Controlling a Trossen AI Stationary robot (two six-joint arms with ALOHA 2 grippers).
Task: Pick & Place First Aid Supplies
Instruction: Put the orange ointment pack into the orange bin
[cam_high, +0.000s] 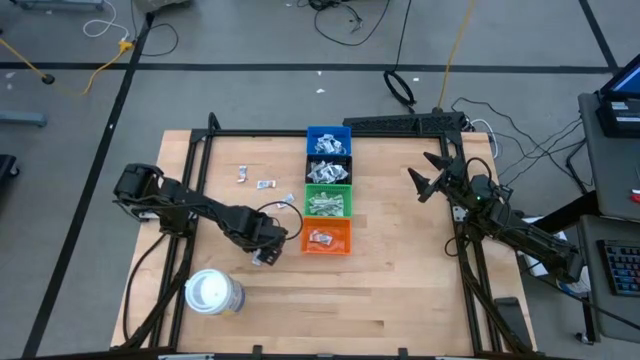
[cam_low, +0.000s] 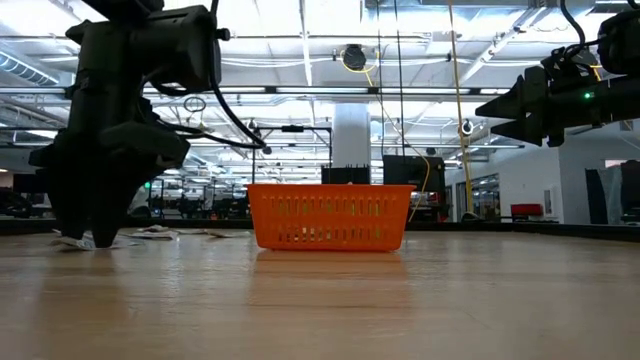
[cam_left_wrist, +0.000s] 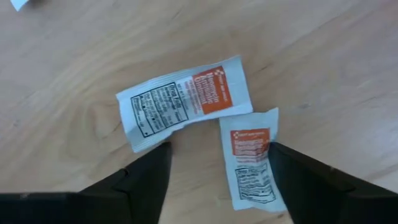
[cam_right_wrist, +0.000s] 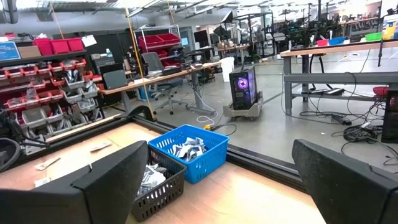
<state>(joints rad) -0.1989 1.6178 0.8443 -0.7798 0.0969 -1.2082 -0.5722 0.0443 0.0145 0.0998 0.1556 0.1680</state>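
Your left gripper (cam_left_wrist: 214, 171) hangs low over two orange-marked packets (cam_left_wrist: 186, 99) on the bench (cam_high: 400, 280), fingers (cam_left_wrist: 146, 177) apart, empty. Next, straddle one packet before closing. Right gripper (cam_high: 428, 178) waits wide open.

Wood, plastic and shiny packets

The table (cam_left_wrist: 323, 68) is smooth, light wood with soft grain lines. Two packets (cam_left_wrist: 186, 99) lie on it, thin and a bit shiny, white with orange print. At 3 o'clock of the left gripper (cam_high: 262, 255), the orange bin (cam_low: 330, 216) is hard plastic with slots. The fingers (cam_left_wrist: 140, 180) look dull black plastic.
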